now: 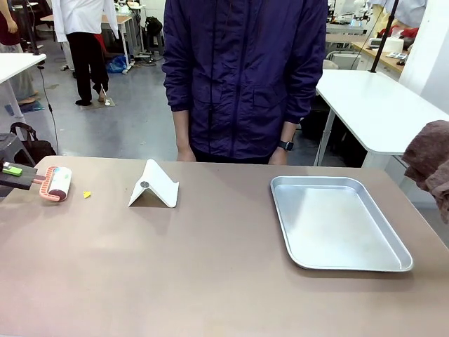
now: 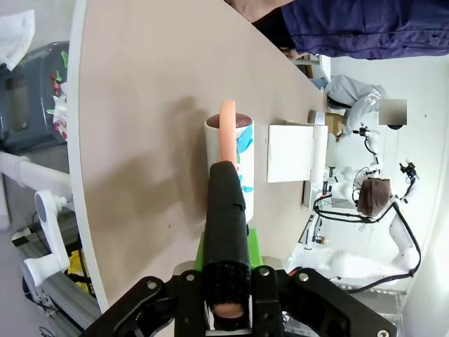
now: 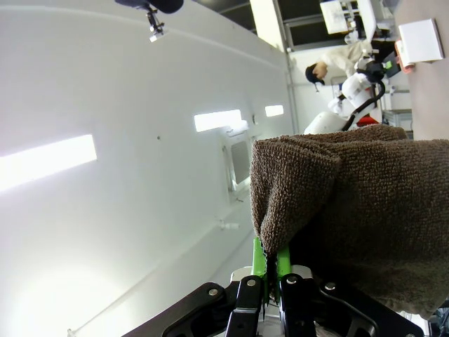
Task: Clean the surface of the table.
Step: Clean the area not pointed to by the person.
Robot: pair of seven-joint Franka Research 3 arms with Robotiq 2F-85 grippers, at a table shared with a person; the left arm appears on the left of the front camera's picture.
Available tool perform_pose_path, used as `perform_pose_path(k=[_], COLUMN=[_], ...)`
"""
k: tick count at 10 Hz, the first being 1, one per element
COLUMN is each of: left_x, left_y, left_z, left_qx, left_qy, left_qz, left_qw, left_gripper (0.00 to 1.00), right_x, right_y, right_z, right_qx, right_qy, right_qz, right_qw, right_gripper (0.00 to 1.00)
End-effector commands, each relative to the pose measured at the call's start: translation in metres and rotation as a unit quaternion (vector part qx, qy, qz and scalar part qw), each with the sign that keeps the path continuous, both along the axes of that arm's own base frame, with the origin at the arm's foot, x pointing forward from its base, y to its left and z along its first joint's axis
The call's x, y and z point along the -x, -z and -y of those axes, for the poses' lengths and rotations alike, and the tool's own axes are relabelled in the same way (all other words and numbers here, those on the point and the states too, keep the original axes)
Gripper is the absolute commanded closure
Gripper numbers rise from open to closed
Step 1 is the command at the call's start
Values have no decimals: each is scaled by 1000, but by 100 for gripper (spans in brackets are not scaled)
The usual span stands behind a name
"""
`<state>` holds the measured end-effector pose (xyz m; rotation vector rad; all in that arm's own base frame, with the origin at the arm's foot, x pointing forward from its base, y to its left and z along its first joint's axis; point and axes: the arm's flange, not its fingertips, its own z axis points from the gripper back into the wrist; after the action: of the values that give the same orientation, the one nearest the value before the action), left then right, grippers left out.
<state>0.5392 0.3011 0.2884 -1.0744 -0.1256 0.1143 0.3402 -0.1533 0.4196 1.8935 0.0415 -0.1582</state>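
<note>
The taupe-brown table (image 1: 175, 274) spreads across the front view. At its far left edge my left gripper (image 1: 12, 170) is shut on the black handle (image 2: 226, 217) of a lint roller (image 1: 57, 184), whose white roll with a salmon frame rests on the tabletop (image 2: 133, 112). A small yellow scrap (image 1: 87, 194) lies just right of the roller. In the left wrist view my left gripper (image 2: 226, 270) clamps the handle, with the roll (image 2: 242, 161) ahead. My right gripper (image 3: 270, 270) is shut on a brown towel (image 3: 358, 203), which hangs off the table's right end (image 1: 429, 165).
A white folded stand (image 1: 154, 186) sits left of centre, and a silver metal tray (image 1: 403, 256) lies at the right. A person in a navy jacket (image 1: 245, 77) stands at the far edge, hands down. White-topped tables stand behind.
</note>
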Motion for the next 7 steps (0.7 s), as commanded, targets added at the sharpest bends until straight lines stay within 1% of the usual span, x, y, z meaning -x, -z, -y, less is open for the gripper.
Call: perform_pose_path(k=[1, 3, 5, 7], left_x=[0, -4, -8, -11], left_y=[2, 11, 20, 31], left_z=[9, 16, 23, 39], left_qx=[-2, -3, -11, -18], left_qy=[-3, 15, 23, 42], left_qz=[-16, -46, -56, -69], left_qw=[1000, 999, 998, 997], left_gripper=[78, 78, 78, 78], right_x=[1, 1, 1, 1], right_y=[-4, -4, -4, -4], right_z=[1, 1, 1, 1], right_qx=[-2, -2, -2, -2], right_qy=[3, 3, 3, 3], right_qz=[5, 5, 5, 5], right_qw=[1000, 1000, 1000, 1000], right_gripper=[94, 94, 94, 94])
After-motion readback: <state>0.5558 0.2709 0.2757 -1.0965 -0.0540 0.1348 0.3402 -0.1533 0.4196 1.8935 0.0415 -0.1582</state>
